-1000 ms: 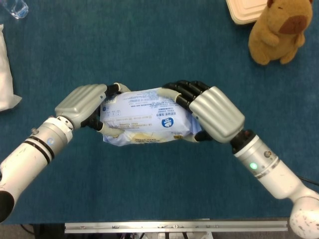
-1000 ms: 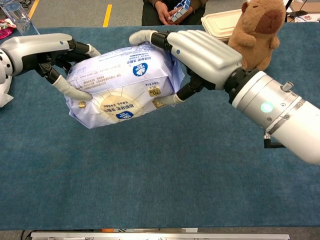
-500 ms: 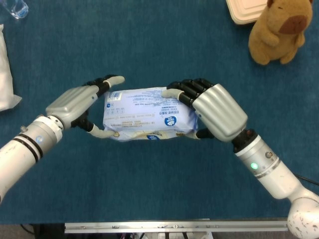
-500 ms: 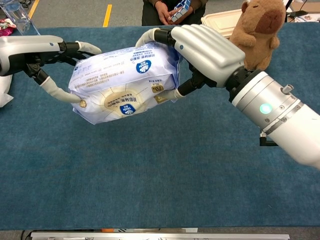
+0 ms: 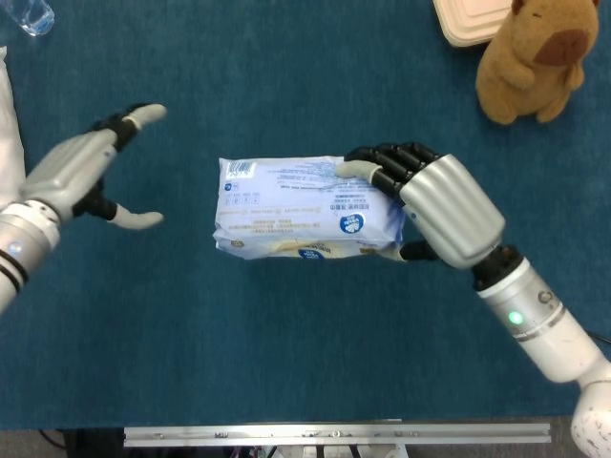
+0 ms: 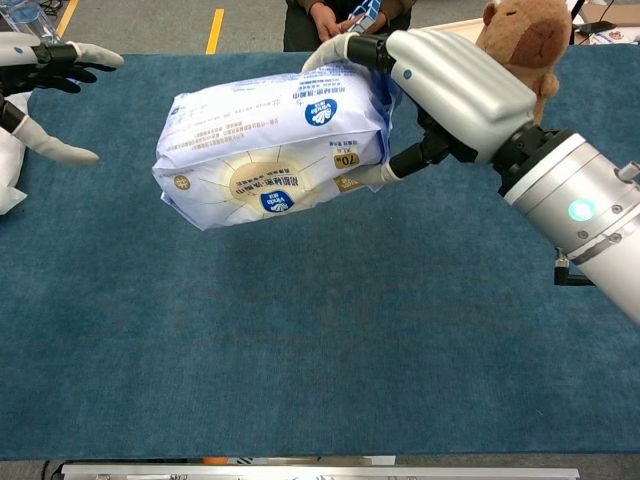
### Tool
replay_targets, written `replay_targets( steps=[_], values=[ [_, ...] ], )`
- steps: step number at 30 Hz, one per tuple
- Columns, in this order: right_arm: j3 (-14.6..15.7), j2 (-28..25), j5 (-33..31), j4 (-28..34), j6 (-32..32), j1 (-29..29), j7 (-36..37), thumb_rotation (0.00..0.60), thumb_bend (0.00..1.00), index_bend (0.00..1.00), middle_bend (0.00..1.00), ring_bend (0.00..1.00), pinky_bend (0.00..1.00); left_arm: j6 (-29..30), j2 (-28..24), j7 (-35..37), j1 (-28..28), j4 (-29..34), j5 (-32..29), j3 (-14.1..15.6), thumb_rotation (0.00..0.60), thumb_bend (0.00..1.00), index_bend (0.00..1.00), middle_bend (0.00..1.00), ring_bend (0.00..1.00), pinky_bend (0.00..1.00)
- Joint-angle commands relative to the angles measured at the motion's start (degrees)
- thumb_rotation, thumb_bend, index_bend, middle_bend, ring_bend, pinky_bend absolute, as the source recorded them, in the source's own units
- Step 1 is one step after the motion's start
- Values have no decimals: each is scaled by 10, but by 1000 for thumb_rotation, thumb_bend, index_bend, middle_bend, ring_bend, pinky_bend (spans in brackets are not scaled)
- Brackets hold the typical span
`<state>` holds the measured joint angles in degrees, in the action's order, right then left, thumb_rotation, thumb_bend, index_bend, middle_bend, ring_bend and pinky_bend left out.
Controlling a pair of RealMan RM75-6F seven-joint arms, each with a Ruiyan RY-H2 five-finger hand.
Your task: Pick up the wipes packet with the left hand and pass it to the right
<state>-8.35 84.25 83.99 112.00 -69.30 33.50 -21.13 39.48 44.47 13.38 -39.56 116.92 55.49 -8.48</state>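
Observation:
The wipes packet (image 5: 301, 210) (image 6: 275, 150) is a pale blue and white soft pack with a round flap label, held in the air above the blue table. My right hand (image 5: 439, 205) (image 6: 450, 85) grips its right end, fingers over the top and thumb underneath. Well to the left, my left hand (image 5: 81, 176) (image 6: 40, 85) is apart from the packet, its fingers spread and nothing in it.
A brown plush toy (image 5: 535, 57) (image 6: 520, 45) sits at the far right beside a beige lidded box (image 5: 468, 21) (image 6: 440, 40). A white bag (image 5: 11, 134) lies at the left edge, a clear bottle (image 5: 27, 13) at the far left corner. A person (image 6: 345, 20) stands beyond the table.
My left hand has let go of the packet and drawn away to the left, opening. The right hand now holds the packet alone and has carried it slightly right.

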Motion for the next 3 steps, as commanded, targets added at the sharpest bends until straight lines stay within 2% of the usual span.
replay_targets(
  steps=[1, 3],
  values=[
    [4, -2, 6, 0, -1, -2, 4, 600, 531, 510, 461, 529, 726, 4, -10, 14, 10, -3, 8, -4, 600, 163, 0, 0, 0, 47],
    [4, -3, 9, 1, -2, -2, 6, 600, 532, 510, 461, 529, 726, 5, -15, 19, 15, -4, 14, -5, 600, 163, 0, 0, 0, 47]
  ],
)
